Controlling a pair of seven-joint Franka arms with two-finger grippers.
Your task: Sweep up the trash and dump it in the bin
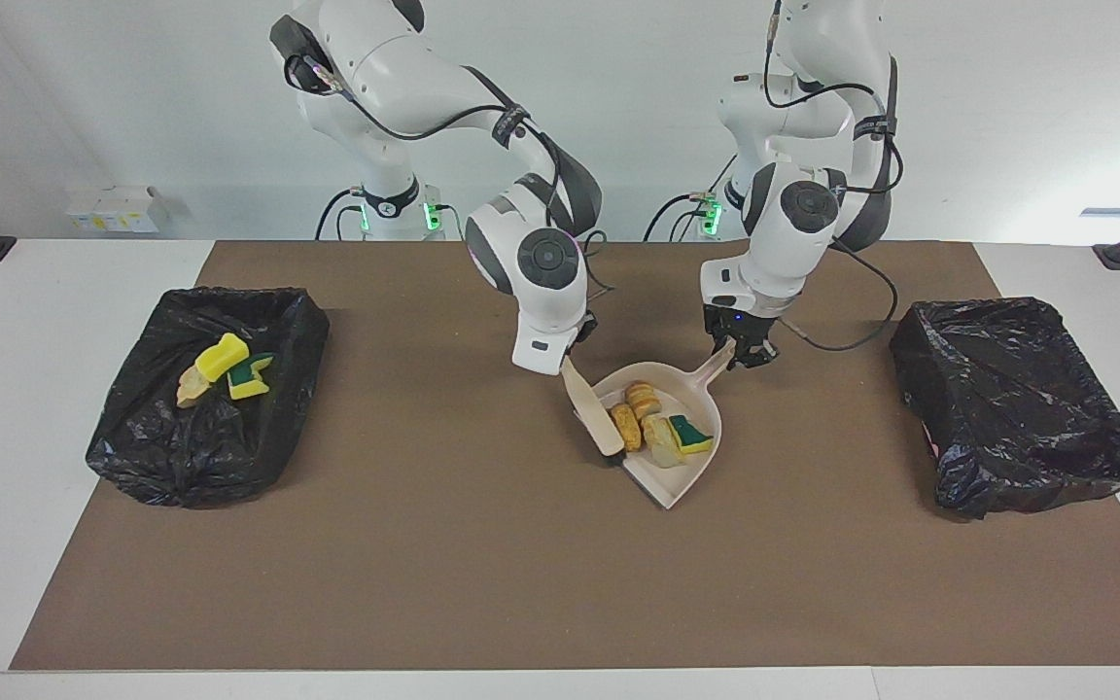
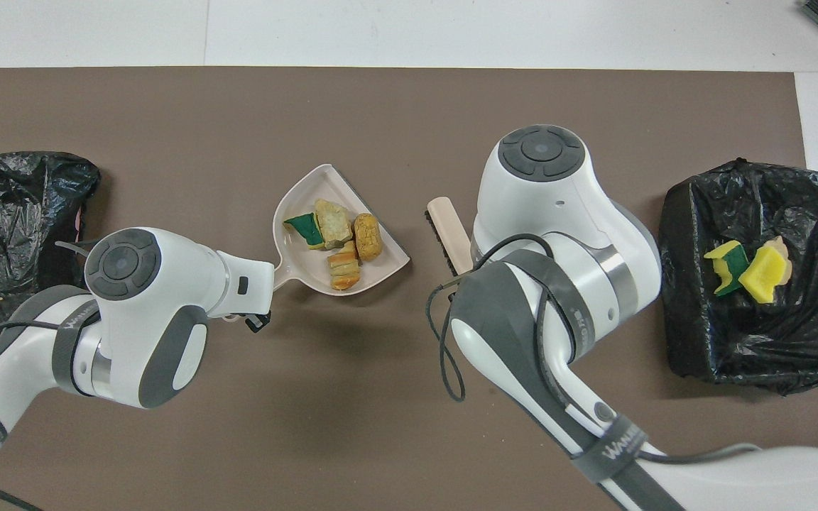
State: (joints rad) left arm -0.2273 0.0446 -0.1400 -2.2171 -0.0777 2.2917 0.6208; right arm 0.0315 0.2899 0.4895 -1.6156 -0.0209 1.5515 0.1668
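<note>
Brown surface (image 1: 482, 583) carries two black-lined bins. Left tool (image 1: 743, 352) grips the dustpan (image 1: 691, 476) handle, four scraps (image 1: 662, 428) inside; right tool (image 1: 572, 352) holds the brush (image 1: 591, 408). Three scraps (image 1: 225, 369) lie in the bin (image 1: 171, 457) at the right arm's end.

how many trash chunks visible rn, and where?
7. Four lie in the beige dustpan, held by the left gripper. Three sit in the black bin at the right arm's end. More could be hidden.

Left claw (image 1: 745, 352) hangs low and right claw (image 1: 565, 362) higher, fingers clamped.
</note>
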